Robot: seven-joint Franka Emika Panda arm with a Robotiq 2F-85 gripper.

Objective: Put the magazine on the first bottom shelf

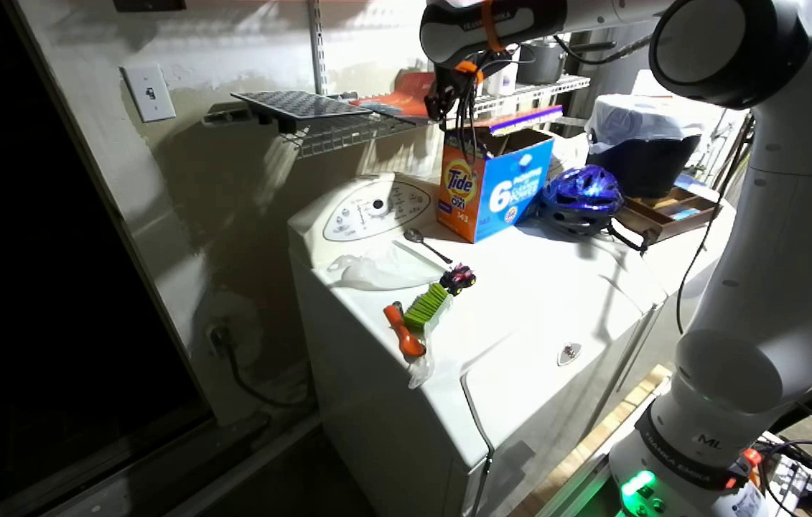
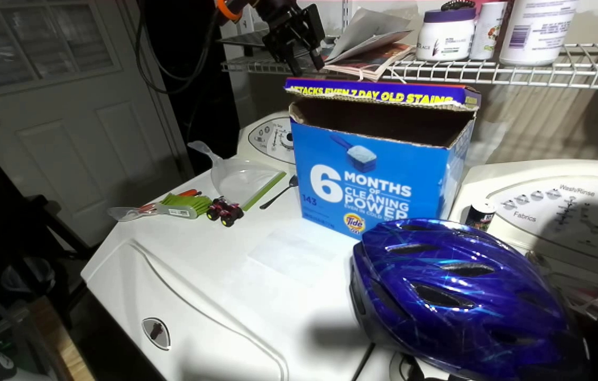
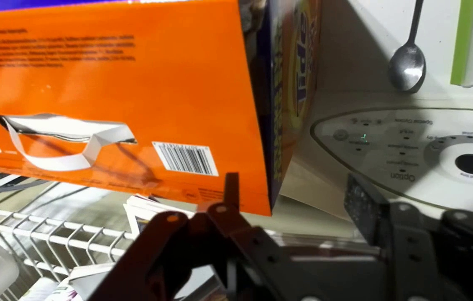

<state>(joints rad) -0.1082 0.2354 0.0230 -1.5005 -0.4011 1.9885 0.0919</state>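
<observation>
Wrist view: black two-finger gripper (image 3: 292, 196) stands wide. Exterior view: orange-red paper magazine (image 2: 370, 50) just right, on white wire shelf (image 2: 436, 67); looks placed. I'd withdraw gently left.

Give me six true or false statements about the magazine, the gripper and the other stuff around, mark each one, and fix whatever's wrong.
1. The magazine rests on the wire shelf. True.
2. The gripper is shut tight. False: the gripper is open.
3. The toy vehicle sits beside the green brush. True.
4. The helmet is yellow. False: the helmet is blue.
5. The Tide box is sealed. False: the Tide box is open at the top.
6. The spoon lies on the white machine. True.
</observation>
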